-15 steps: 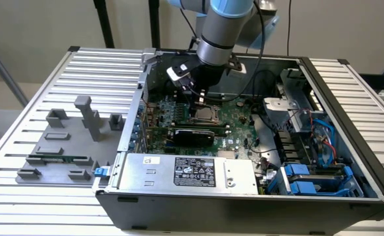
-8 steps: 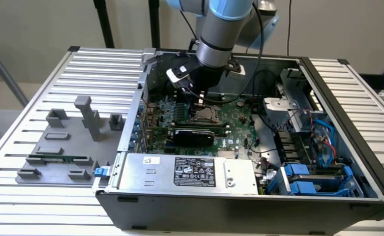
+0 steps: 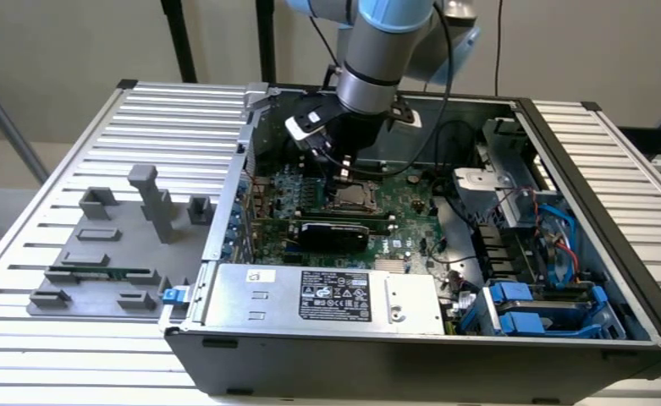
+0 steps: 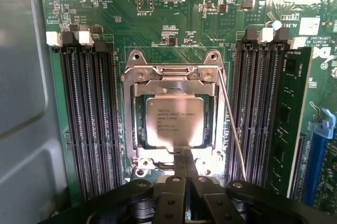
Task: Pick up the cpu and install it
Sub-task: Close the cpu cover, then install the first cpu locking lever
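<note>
Memory stick [image 3: 99, 273] lying on the grey fixture [image 3: 116, 222] at nine o'clock in the exterior view, well apart from the open computer case [image 3: 421, 362]. Power supply [image 3: 319, 296] sits at six o'clock of the motherboard [image 3: 411, 227]. And the cpu [image 4: 174, 122] lies flat inside its socket frame [image 4: 174, 74]! Gripper [image 4: 184, 159] hovers at the cpu's edge, fingers pinched together, holding nothing. Blue drive caddies [image 3: 525, 309] at four o'clock.

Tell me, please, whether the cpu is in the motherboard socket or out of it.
In: the cpu lies flat within the socket frame, silver top up. Whether it is fully seated, cannot tell.
</note>
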You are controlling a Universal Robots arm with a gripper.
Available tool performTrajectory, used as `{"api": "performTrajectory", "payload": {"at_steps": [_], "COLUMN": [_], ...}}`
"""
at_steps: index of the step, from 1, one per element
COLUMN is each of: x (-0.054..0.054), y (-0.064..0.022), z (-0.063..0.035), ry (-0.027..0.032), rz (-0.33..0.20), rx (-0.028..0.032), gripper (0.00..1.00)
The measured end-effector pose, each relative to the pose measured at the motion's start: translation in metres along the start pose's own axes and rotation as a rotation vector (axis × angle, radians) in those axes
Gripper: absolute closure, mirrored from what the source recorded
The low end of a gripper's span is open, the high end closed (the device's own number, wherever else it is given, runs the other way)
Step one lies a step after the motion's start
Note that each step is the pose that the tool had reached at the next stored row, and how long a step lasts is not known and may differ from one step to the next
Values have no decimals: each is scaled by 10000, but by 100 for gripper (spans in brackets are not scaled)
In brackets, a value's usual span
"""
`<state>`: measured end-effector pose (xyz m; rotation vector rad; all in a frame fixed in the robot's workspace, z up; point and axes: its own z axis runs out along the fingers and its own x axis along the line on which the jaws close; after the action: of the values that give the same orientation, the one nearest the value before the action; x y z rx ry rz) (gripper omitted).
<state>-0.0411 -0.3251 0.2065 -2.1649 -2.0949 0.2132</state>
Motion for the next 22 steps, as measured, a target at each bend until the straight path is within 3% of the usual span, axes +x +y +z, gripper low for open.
{"api": "performTrajectory", "payload": {"at_steps": [9, 22], "x": [-19, -20], "y": [-118, -118], "z": [-33, -32], "ry": [0, 0], "rz": [1, 0], "rx": [1, 0], "gripper": [89, 89]}}
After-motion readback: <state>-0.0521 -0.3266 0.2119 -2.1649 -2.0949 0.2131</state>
